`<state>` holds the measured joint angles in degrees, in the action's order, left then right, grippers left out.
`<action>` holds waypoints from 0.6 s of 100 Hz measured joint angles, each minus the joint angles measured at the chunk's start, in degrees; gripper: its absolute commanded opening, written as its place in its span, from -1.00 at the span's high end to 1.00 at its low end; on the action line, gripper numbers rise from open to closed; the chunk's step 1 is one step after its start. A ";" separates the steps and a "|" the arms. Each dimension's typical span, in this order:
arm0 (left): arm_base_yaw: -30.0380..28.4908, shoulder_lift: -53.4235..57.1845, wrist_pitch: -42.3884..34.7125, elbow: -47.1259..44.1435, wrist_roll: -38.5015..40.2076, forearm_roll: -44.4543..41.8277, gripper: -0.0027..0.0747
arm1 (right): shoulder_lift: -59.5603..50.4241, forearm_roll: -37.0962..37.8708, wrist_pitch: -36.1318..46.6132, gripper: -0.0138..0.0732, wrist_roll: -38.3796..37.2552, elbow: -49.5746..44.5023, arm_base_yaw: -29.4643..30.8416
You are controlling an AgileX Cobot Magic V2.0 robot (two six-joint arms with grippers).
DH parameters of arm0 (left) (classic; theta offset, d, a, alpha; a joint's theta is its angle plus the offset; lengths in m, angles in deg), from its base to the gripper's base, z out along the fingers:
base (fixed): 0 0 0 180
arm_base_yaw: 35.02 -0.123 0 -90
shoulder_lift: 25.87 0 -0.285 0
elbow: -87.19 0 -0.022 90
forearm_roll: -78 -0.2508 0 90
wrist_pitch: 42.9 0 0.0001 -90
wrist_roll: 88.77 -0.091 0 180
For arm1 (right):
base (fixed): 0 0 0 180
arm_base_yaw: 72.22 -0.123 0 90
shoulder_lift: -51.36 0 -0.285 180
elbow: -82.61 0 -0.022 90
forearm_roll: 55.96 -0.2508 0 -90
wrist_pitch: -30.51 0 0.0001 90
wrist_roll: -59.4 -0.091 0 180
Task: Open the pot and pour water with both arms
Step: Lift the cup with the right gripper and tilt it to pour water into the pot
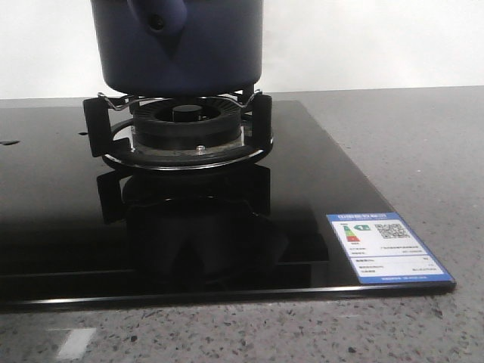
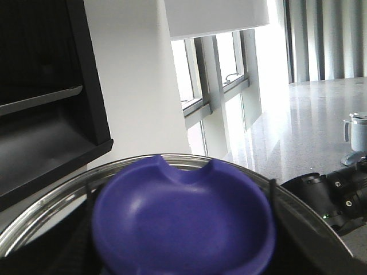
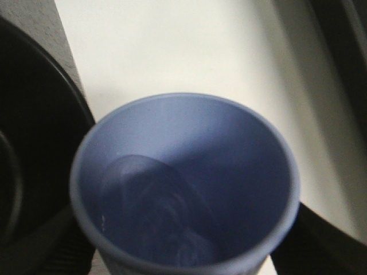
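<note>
Pot (image 1: 181, 45), dark navy blue, sits on the burner grate (image 1: 178, 128) of a black glass stove (image 1: 318, 189) set in the grey speckled tabletop (image 1: 423, 151); its stubby handle (image 1: 157, 17) points toward the camera. Neither end effector's fingers are clearly visible, so their state cannot be told. Close against the left wrist camera is a purple-blue knob (image 2: 183, 220) over a metal-rimmed lid (image 2: 46, 200). Close against the right wrist camera is a light-blue cup (image 3: 186, 183), mouth toward the lens, with water inside.
</note>
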<state>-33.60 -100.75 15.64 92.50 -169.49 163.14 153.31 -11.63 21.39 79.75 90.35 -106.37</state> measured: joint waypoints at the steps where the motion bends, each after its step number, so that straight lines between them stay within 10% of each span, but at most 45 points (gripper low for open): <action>1: 0.00 0.00 0.00 0.00 0.00 0.00 0.30 | 0.00 0.90 0.21 0.00 0.00 0.00 0.00; 60: 0.11 0.09 0.00 0.00 0.00 -0.33 0.30 | 0.64 28.03 6.53 0.00 0.04 0.00 0.09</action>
<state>-33.49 -100.66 15.64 92.50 -169.49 162.81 153.95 16.40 27.91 79.80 90.35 -106.28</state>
